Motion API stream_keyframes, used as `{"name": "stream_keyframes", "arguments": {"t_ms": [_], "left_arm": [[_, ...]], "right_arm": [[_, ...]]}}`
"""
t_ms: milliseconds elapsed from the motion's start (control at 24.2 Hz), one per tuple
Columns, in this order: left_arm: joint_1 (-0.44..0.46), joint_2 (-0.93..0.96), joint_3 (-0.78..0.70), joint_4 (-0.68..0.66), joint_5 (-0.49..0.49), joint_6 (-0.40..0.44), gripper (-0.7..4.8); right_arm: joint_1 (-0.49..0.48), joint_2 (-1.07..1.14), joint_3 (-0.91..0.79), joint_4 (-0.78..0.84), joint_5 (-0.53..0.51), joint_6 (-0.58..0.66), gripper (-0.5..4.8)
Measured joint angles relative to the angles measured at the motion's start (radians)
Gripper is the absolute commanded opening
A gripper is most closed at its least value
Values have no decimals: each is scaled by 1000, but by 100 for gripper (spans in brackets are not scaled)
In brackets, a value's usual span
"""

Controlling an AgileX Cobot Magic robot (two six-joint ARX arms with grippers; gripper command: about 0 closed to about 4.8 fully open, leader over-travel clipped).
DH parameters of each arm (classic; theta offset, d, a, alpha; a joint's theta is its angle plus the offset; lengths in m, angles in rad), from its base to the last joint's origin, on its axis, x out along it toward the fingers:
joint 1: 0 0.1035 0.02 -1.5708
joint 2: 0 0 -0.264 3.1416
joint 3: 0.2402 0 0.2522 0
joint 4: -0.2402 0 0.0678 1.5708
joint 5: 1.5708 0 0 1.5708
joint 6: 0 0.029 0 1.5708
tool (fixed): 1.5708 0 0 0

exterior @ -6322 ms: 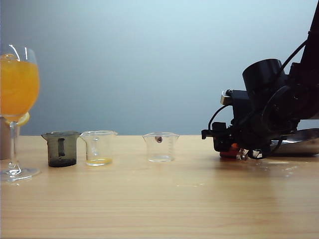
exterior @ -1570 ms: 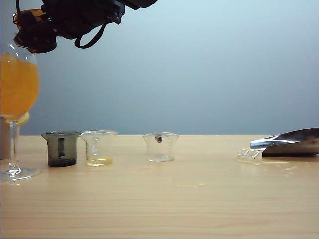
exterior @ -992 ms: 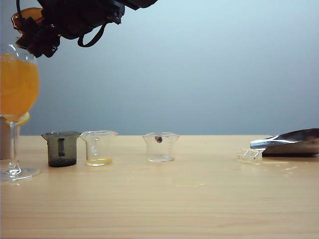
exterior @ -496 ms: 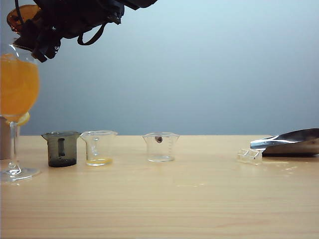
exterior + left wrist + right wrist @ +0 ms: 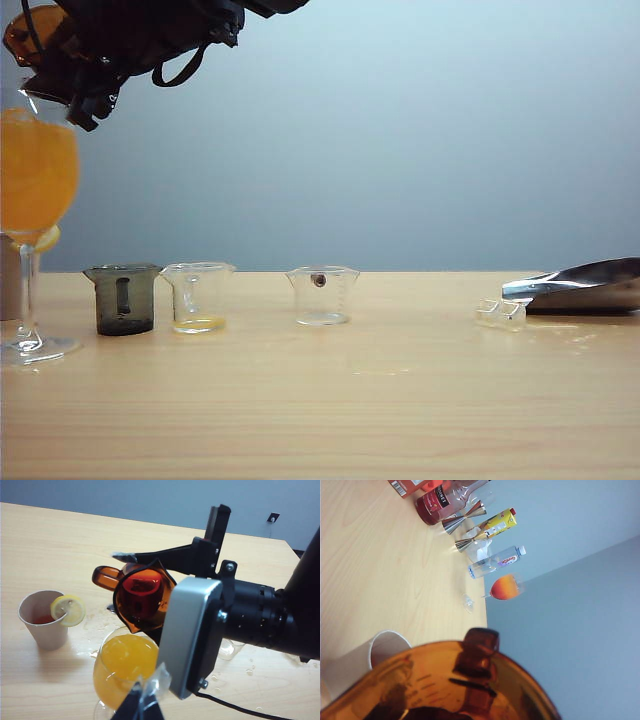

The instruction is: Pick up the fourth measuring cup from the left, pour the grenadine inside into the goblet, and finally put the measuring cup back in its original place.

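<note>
In the exterior view my right gripper (image 5: 48,58) reaches across to the upper left, shut on the fourth measuring cup (image 5: 22,30), an amber-red beaker. It holds the cup tilted just above the goblet (image 5: 35,170), which is full of orange juice. The left wrist view shows the cup (image 5: 142,595) tipped over the goblet (image 5: 122,665), with dark red grenadine (image 5: 139,587) pooled inside. The cup (image 5: 470,680) fills the bottom of the right wrist view, with grenadine (image 5: 435,714) at its base. My left gripper (image 5: 141,705) hangs shut beside the goblet, holding nothing.
A dark grey cup (image 5: 123,298), a clear cup with yellow dregs (image 5: 198,296) and a clear cup (image 5: 322,294) stand in a row. A small clear piece (image 5: 501,314) and a metal scoop (image 5: 585,285) lie at the right. A paper cup with a lemon slice (image 5: 47,620) stands by the goblet.
My right wrist has rolled, tipping the amber cup further and carrying it a little to the left over the goblet's rim. Nothing on the table has moved.
</note>
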Motion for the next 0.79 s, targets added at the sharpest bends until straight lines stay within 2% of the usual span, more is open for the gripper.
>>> {"name": "stream_keyframes", "arguments": {"t_ms": [785], "left_arm": [[0,0,0,0,0,0,-5]], "right_arm": [[15,0,0,0,5,-175,-6]]}}
